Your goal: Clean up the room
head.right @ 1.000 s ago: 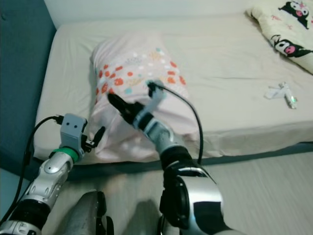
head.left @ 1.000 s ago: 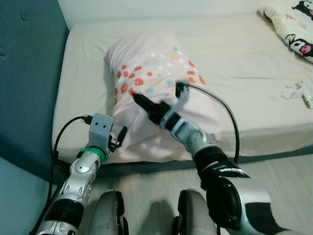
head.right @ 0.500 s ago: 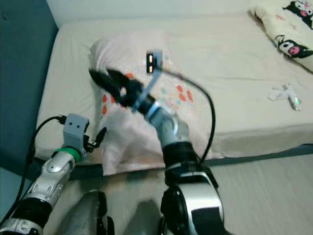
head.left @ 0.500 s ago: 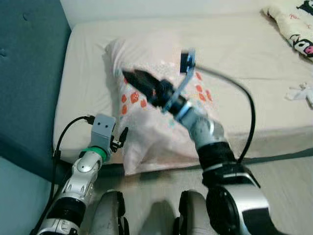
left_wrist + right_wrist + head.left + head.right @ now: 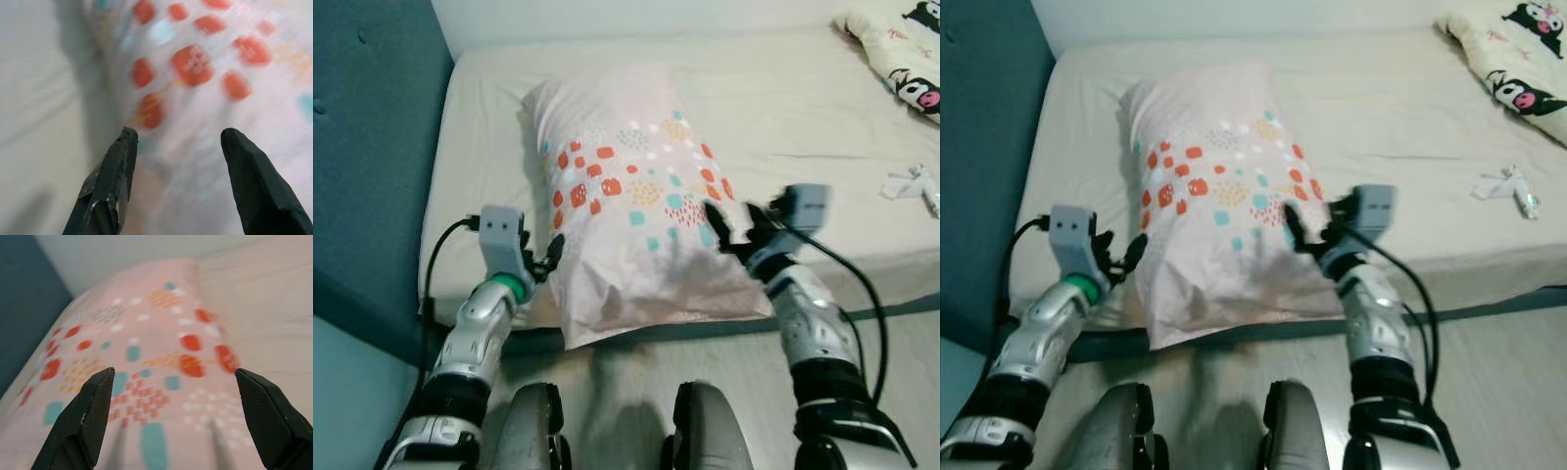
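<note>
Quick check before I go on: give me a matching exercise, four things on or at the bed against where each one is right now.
Things:
1. pillow
2. left pincer
3. right pincer
4. cartoon blanket

Places:
A. far right corner of the bed
B. open, at the pillow's right side
C. lying lengthwise on the bed, its near end over the edge
D. open, at the pillow's left side near the bed edge

Pairs: 1-C, 2-D, 3-B, 4-A
</note>
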